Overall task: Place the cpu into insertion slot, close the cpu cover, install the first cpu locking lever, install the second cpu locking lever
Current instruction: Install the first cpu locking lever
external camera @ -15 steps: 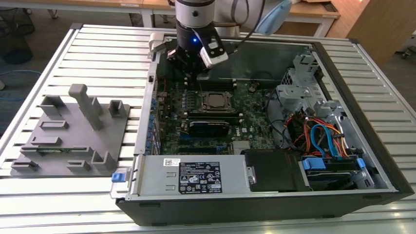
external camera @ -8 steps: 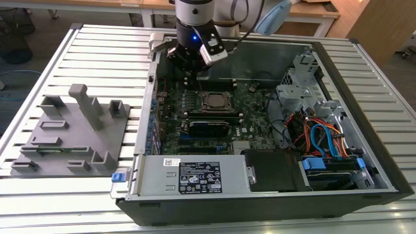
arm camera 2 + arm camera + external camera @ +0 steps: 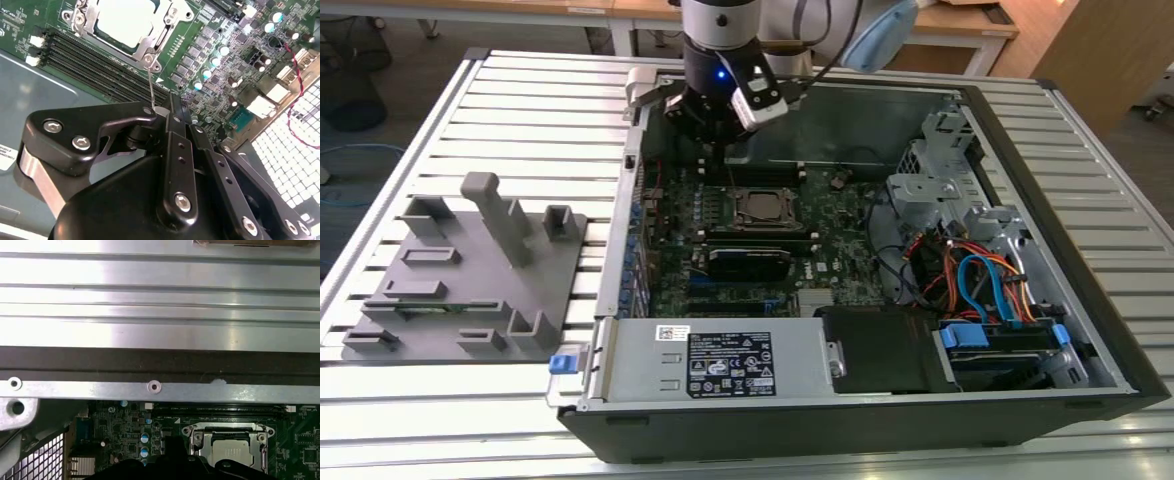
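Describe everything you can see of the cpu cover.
The cpu cover is a thin frame of bright silver metal with a square cut-out centre. It lies flat, closed down around the cpu, whose dull top shows through the opening, on the green motherboard. A small tongue on one edge points toward the hand. A thin wire locking lever runs from that tongue to the hand, which grips its end.

Bright, even overhead light is seen. Glare is thrown off the table (image 3: 520, 100) slats in the exterior view; the cpu (image 3: 125, 20) top is washed out in the second wrist view.
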{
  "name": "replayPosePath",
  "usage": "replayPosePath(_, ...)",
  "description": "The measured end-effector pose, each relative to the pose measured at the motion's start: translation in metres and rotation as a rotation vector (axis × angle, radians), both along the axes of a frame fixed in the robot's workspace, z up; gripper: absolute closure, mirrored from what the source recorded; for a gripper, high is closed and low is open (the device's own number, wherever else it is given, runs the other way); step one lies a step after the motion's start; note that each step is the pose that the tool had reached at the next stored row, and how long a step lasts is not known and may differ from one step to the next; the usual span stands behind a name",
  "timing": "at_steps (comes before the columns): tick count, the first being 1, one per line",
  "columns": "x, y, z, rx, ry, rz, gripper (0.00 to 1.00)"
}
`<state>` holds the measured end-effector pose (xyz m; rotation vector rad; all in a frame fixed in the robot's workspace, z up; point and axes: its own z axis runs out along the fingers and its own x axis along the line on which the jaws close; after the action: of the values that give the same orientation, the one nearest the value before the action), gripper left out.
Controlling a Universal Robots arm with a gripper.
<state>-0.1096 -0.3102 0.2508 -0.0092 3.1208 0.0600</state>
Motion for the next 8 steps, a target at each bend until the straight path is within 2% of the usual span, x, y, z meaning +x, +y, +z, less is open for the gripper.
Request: replayPosePath(8, 0.0113, 0.0009, 0.0000, -0.0001, 0.0000, 0.000, 0.90)
